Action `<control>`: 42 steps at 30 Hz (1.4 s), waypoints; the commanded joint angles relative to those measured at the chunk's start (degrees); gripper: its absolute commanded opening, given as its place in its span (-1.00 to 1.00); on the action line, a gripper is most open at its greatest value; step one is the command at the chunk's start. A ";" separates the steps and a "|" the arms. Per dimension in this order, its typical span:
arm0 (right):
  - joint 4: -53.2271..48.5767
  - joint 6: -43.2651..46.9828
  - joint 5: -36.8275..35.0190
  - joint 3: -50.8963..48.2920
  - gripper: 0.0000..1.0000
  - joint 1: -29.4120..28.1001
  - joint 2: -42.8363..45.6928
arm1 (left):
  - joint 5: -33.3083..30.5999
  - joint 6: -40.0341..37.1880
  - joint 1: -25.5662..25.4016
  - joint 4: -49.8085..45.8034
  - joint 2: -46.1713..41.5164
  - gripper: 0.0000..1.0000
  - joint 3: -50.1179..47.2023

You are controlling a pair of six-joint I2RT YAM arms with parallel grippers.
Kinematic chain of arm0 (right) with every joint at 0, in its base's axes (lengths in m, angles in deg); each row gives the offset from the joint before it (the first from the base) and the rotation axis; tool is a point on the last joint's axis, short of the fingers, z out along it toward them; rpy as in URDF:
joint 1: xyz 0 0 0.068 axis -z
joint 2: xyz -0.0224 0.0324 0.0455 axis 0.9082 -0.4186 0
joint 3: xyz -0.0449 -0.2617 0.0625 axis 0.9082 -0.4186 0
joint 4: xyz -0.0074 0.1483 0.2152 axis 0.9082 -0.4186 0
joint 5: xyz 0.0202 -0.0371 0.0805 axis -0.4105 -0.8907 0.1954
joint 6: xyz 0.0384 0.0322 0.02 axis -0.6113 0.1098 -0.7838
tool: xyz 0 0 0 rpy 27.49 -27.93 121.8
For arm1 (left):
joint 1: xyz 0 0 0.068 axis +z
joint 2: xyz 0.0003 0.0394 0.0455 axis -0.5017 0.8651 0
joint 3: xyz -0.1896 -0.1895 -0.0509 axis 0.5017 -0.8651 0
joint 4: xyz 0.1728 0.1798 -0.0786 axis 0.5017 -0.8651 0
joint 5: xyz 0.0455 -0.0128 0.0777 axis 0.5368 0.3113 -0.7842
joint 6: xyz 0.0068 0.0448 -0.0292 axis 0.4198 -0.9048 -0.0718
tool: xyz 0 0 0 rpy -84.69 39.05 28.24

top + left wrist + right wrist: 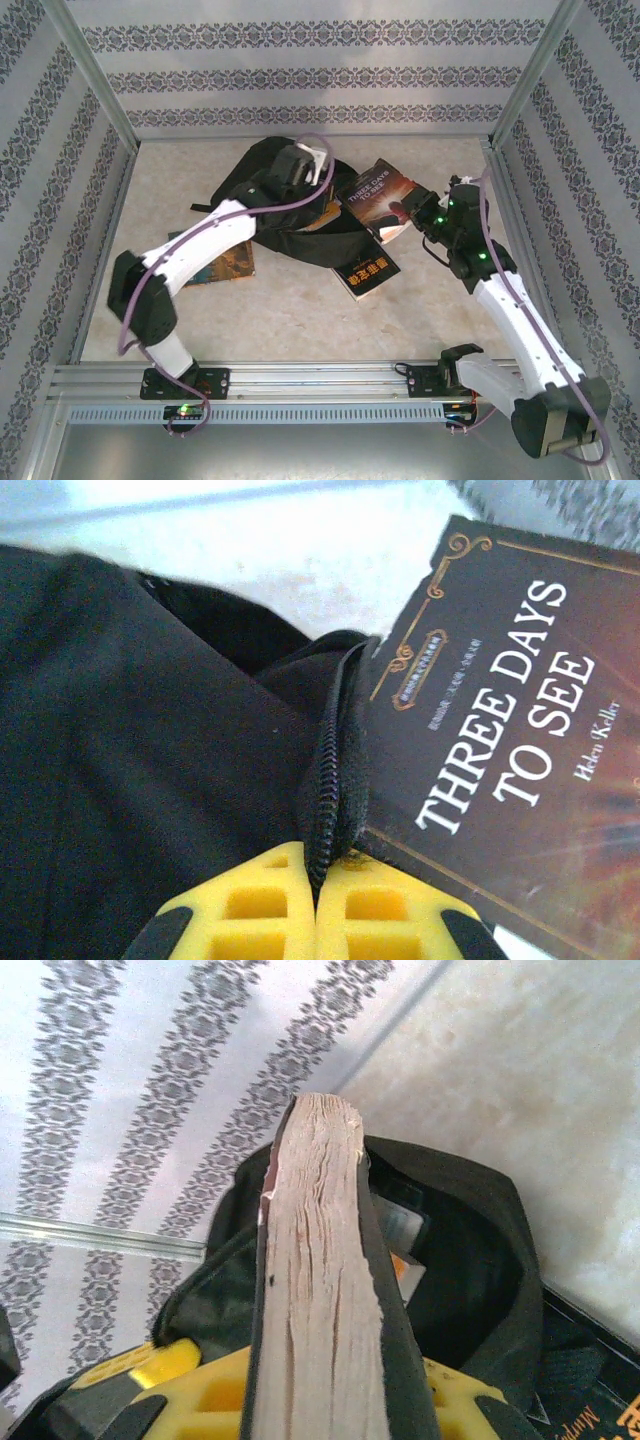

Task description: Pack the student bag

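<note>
A black student bag (315, 245) is lying toward the far middle of a pale tabletop (290, 320), with its mouth gaping open toward the right. The left tool (300, 165) is reaching over the bag from the left. In the left wrist view its yellow fingers (250, 915) are pressing tightly together, pinching the zipper edge (325, 780) of the bag's opening. The right tool (412, 212) is clamping a dark paperback (372, 192) titled Three Days to See and holding it at the right side of the bag's mouth. In the right wrist view the paperback's page edges are facing the camera, with the open bag just behind. A second book (365, 272) with orange lettering is lying just beside the bag's near edge. A third book (222, 262) is lying partly under the left arm.
</note>
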 commanded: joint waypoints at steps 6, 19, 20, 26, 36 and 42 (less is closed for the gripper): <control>3.16 -3.19 -1.35 -2.30 -1.00 0.39 0.06 | -3.92 3.71 0.96 15.49 -12.05 -1.00 -10.13; 14.03 -15.86 5.34 -4.17 -1.00 -1.70 -5.16 | -6.85 3.43 2.63 20.76 -17.12 -1.00 -12.24; 14.87 -16.91 5.92 -3.47 -1.00 -2.38 -6.40 | -7.00 3.85 2.94 21.24 -17.45 -1.00 -12.52; 16.26 -22.14 8.74 0.15 -1.00 -4.60 -12.04 | -6.31 4.61 4.30 22.92 -18.08 -1.00 -13.49; 19.58 -27.20 11.12 4.97 -1.00 -7.35 -20.44 | -5.24 4.77 5.22 25.20 -18.15 -1.00 -14.04; 18.05 -28.73 12.09 7.25 -1.00 -8.71 -23.85 | -5.15 4.51 5.81 25.86 -17.67 -1.00 -13.30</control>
